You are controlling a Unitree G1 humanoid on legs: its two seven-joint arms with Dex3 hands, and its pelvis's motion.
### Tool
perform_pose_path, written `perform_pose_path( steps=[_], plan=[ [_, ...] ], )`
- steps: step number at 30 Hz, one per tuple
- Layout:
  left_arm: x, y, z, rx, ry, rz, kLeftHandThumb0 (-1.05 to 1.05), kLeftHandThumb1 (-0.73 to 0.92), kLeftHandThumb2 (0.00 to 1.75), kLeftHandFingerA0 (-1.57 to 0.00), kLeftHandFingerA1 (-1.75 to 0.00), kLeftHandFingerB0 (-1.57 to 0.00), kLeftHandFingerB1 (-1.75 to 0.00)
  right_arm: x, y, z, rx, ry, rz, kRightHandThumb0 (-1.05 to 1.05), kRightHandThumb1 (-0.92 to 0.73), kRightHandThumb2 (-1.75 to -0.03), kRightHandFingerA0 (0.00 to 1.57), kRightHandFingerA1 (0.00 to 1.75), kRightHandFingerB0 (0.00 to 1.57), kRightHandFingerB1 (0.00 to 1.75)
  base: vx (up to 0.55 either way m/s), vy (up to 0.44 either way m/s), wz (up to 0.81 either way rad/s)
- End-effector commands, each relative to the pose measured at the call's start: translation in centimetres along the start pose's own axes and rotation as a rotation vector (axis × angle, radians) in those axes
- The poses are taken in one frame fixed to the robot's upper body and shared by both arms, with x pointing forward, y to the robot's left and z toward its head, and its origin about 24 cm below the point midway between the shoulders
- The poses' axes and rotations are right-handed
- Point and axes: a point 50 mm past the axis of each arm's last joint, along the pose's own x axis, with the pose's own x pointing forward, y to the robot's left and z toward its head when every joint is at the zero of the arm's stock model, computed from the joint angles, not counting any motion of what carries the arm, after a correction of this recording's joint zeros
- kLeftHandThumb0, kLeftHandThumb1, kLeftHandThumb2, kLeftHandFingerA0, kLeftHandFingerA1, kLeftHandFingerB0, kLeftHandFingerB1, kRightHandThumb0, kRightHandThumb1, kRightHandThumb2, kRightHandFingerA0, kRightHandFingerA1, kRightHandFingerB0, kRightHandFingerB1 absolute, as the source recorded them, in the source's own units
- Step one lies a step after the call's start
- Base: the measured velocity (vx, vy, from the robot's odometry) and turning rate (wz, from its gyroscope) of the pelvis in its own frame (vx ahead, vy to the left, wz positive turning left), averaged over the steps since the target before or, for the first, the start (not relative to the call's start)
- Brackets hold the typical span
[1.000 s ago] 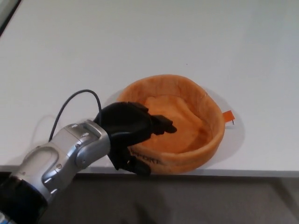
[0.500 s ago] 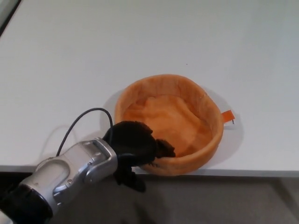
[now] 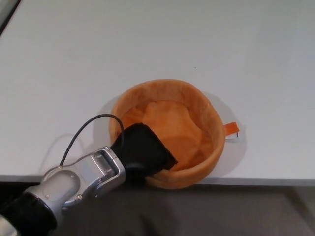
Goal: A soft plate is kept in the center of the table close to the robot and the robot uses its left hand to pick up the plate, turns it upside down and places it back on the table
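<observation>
Bright, even light falls from above on my white table (image 3: 206,44), which looks slightly washed out. The plate (image 3: 197,105) throws a soft shadow to its right, my cable (image 3: 83,132) a faint one leftward. My left hand (image 3: 143,150) reads as featureless black. The picture is mildly soft and grainy.

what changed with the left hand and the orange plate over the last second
The left hand slid down from the plate's left side to its near rim and closed over it, fingers inside the wall. The soft orange plate shifted a little to the left and its near wall looks pressed in. It is still open side up on the white table, its orange tag still on the right.
</observation>
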Motion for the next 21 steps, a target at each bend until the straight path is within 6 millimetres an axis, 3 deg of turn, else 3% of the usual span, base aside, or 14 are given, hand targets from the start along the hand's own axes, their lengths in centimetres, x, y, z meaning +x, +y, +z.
perform_pose_path(
  steps=[1,2,3,4,5,6,7,13,14,15,16,17,20,21],
  plan=[
    [-0.3,0.1,-0.9,0.054,0.032,0.015,-0.47,0.54,0.61,-0.99,-1.75,-0.84,-1.31,-0.1,-0.5,0.0,0.003,0.002,-0.004,-0.83,-0.89,-0.68,0.37,0.40,0.18,0.27,0.00,0.000,0.00],
    [-0.3,0.1,-0.8,0.054,0.032,0.017,-0.50,0.40,0.84,-1.29,-1.45,-0.93,-1.17,-0.1,-0.5,0.0,0.003,0.006,-0.003,-0.84,-0.89,-0.68,0.36,0.39,0.18,0.27,0.00,0.000,0.00],
    [-0.2,0.1,-0.8,0.056,0.034,0.017,-0.50,0.40,0.84,-1.29,-1.45,-0.93,-1.17,-0.1,-0.5,0.0,-0.001,0.010,-0.003,-0.84,-0.89,-0.68,0.36,0.39,0.18,0.27,0.00,0.000,0.00],
    [-0.2,0.2,-0.9,0.050,0.037,0.016,-0.49,0.39,0.84,-1.28,-1.44,-0.92,-1.16,0.0,-0.5,0.0,-0.002,0.009,-0.001,-0.84,-0.89,-0.68,0.36,0.38,0.17,0.26,0.00,0.000,0.00],
    [-0.1,0.3,-1.0,0.038,0.039,0.016,-0.45,0.54,0.56,-0.96,-1.74,-0.83,-1.32,0.0,-0.5,0.0,-0.004,0.007,-0.002,-0.83,-0.90,-0.68,0.37,0.38,0.17,0.26,0.00,0.000,0.00],
    [-0.1,0.3,-1.0,0.027,0.040,0.016,-0.45,0.54,0.56,-0.96,-1.74,-0.83,-1.32,0.1,-0.5,0.0,-0.006,0.004,-0.003,-0.83,-0.90,-0.68,0.37,0.38,0.17,0.26,0.00,0.000,0.00],
    [0.0,0.6,-1.0,-0.052,0.038,0.025,-0.47,0.38,0.81,-1.25,-1.45,-0.92,-1.21,0.1,-0.5,-0.1,-0.001,0.007,-0.002,-0.83,-0.89,-0.68,0.37,0.38,0.17,0.27,0.00,0.000,0.00],
    [0.1,2.0,-0.5,-0.396,0.065,0.105,-0.43,0.42,0.85,-1.16,-1.40,-1.00,-1.30,0.3,-0.6,0.4,-0.001,0.003,0.004,-0.84,-0.89,-0.68,0.37,0.40,0.18,0.27,0.00,0.000,0.00],
    [0.2,2.1,-0.4,-0.422,0.063,0.110,-0.36,0.59,0.59,-0.86,-1.75,-0.78,-1.31,0.3,-0.6,0.4,-0.007,0.004,0.006,-0.84,-0.90,-0.68,0.35,0.40,0.17,0.26,0.00,0.000,0.00],
    [0.2,2.3,-0.3,-0.441,0.061,0.115,-0.36,0.59,0.59,-0.86,-1.75,-0.78,-1.31,0.3,-0.6,0.5,-0.014,0.004,0.007,-0.84,-0.90,-0.68,0.35,0.40,0.17,0.26,0.00,0.000,0.00],
    [0.2,2.6,-0.2,-0.481,0.049,0.124,-0.43,0.40,0.83,-1.16,-1.39,-0.95,-1.25,0.3,-0.5,0.5,-0.007,-0.002,0.006,-0.82,-0.90,-0.68,0.37,0.41,0.17,0.27,0.00,0.000,0.00],
    [0.2,2.9,0.0,-0.523,0.037,0.140,-0.36,0.60,0.57,-0.84,-1.75,-0.69,-1.72,0.3,-0.5,0.5,0.003,-0.005,0.007,-0.82,-0.89,-0.67,0.38,0.42,0.18,0.27,0.00,0.000,0.00],
    [0.2,3.5,0.4,-0.632,0.022,0.175,-0.35,0.59,0.56,-0.85,-1.75,-0.70,-1.75,0.3,-0.5,0.3,0.027,0.003,0.016,-0.82,-0.88,-0.67,0.38,0.41,0.18,0.27,0.00,0.000,0.00],
    [0.3,4.0,0.7,-0.785,0.031,0.192,-0.33,0.58,0.57,-0.90,-1.75,-0.72,-1.75,0.4,-0.6,0.1,0.014,0.011,0.014,-0.84,-0.88,-0.67,0.35,0.37,0.16,0.25,0.00,0.000,0.00]
  ],
)
